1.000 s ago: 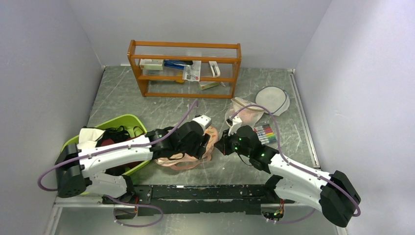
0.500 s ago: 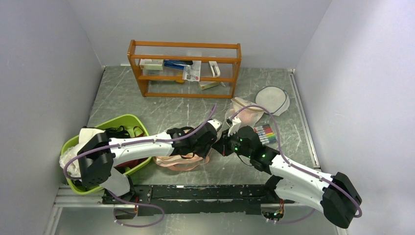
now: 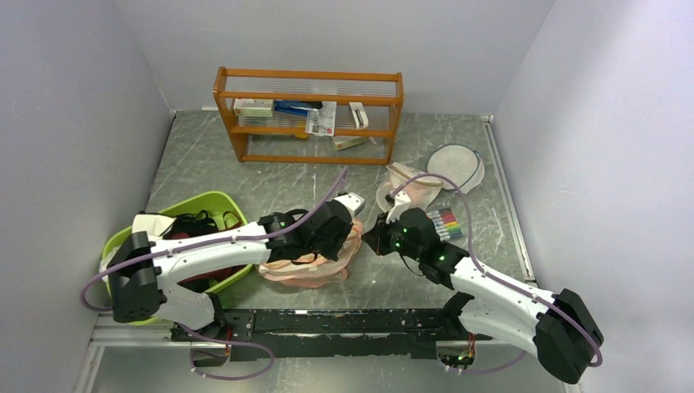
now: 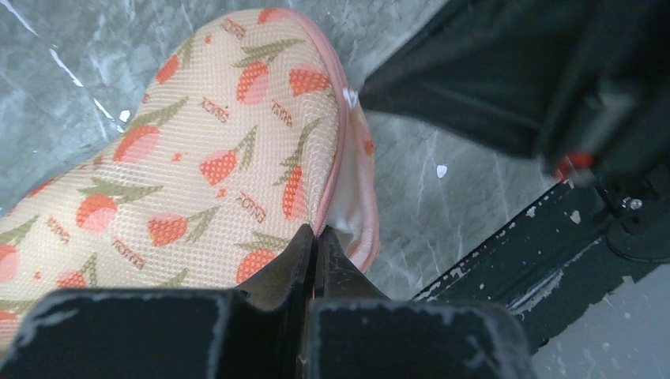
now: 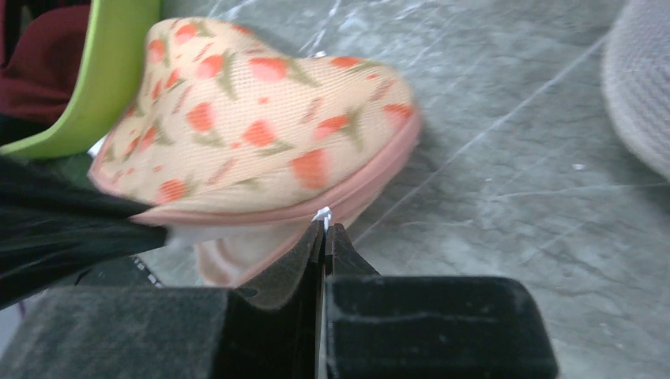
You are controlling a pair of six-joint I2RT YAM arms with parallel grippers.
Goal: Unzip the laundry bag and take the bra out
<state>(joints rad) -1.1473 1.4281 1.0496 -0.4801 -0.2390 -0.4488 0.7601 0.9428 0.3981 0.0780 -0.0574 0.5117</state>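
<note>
The laundry bag (image 3: 315, 266) is held up at its right end in front of the two arms, peach-pink mesh with orange-red flowers (image 4: 213, 150) (image 5: 269, 118). Its zip stands partly open along the right edge, the two pink rims apart. My left gripper (image 4: 316, 233) (image 3: 348, 231) is shut on the upper pink rim. My right gripper (image 5: 325, 229) (image 3: 372, 242) is shut on the small white zip pull (image 5: 321, 215) at the bag's right end. A strip of white (image 4: 348, 212) shows in the gap between the rims; I cannot tell whether it is the bra.
A green basin (image 3: 214, 199) with dark clothes and white cloth sits left of the bag. An orange rack (image 3: 309, 115) stands at the back. Coloured markers (image 3: 443, 223), a small mesh bag (image 3: 409, 188) and a white mesh disc (image 3: 456, 166) lie right. A black rail (image 3: 327, 319) runs along the near edge.
My left gripper has closed onto the bag's upper rim after reaching right toward the right gripper. The right gripper has stayed shut on the zip pull, hardly moving.
</note>
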